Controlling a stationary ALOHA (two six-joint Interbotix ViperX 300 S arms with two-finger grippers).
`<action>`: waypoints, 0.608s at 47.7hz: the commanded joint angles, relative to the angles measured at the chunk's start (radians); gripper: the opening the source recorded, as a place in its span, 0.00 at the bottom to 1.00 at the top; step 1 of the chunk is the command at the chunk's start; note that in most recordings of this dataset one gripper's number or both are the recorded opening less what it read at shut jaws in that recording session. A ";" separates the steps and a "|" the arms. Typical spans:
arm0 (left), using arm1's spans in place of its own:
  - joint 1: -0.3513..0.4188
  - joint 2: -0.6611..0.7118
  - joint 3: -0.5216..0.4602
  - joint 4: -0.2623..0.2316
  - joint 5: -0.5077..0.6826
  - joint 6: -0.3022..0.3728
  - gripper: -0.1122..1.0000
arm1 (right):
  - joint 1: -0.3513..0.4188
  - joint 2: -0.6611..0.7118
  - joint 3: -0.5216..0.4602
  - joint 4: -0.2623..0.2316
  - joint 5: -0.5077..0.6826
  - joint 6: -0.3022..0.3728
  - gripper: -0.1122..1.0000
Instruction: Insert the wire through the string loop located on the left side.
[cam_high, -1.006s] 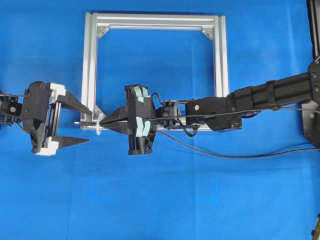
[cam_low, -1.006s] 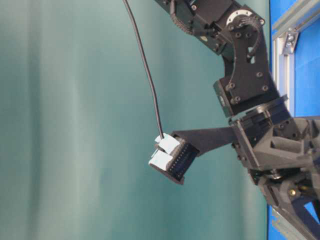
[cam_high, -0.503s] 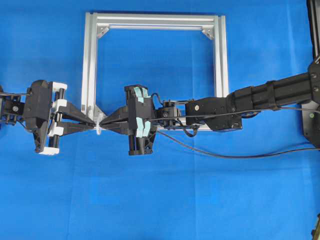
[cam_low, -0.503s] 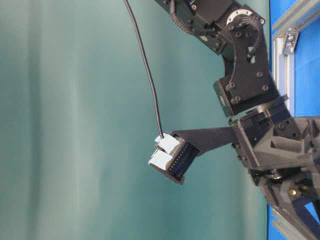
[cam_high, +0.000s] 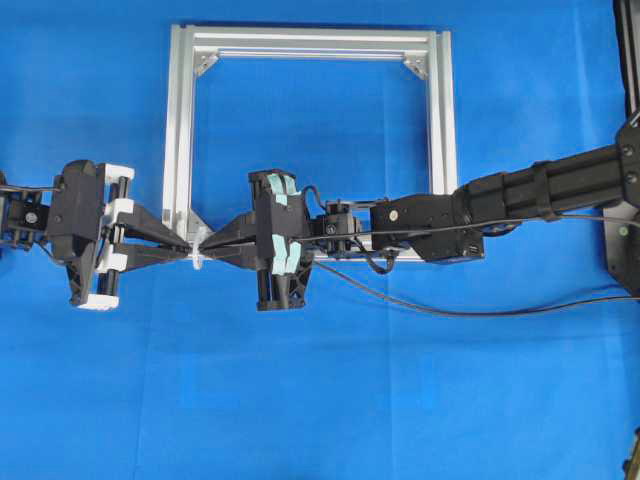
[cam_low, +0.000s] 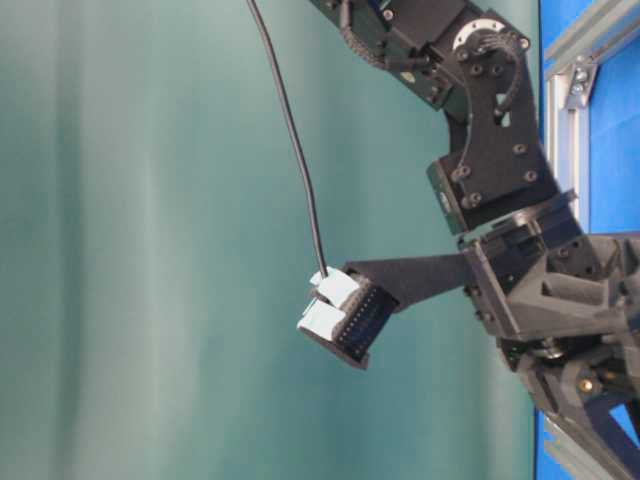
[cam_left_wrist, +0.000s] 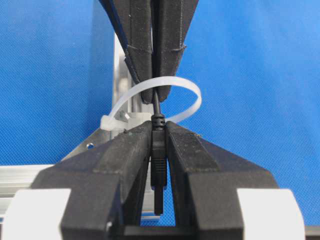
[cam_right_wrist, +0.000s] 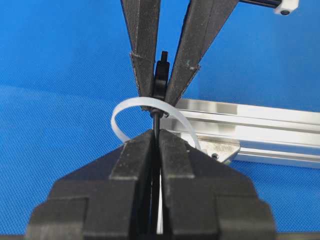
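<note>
Wire (cam_left_wrist: 158, 150) through string loop (cam_left_wrist: 187, 97), between both clamped pincers

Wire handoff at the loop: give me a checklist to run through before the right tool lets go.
1. Plug through the loop: ok, the wire crosses the white ring and its plug sits on the left tool's side.
2. Left tool shut on the plug: ok, its jaws clamp both sides of it.
3. Right tool shut on the wire: ok, it grips just behind the loop.
4. Loop fastened to the frame: ok, its head sits at the corner bracket.
5. Slack behind the right tool: ok, the wire trails loosely across the blue table.
6. Firmness of the left grip: cannot tell.
</note>
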 joint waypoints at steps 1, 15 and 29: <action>-0.003 -0.009 -0.005 0.003 -0.003 0.000 0.17 | -0.003 -0.023 -0.014 0.003 0.002 0.005 0.10; -0.003 -0.011 -0.005 0.003 0.002 0.002 0.17 | -0.003 -0.023 -0.012 0.021 0.002 0.012 0.66; -0.003 -0.015 -0.002 0.003 0.008 0.003 0.17 | -0.003 -0.025 -0.012 0.041 0.002 0.011 0.96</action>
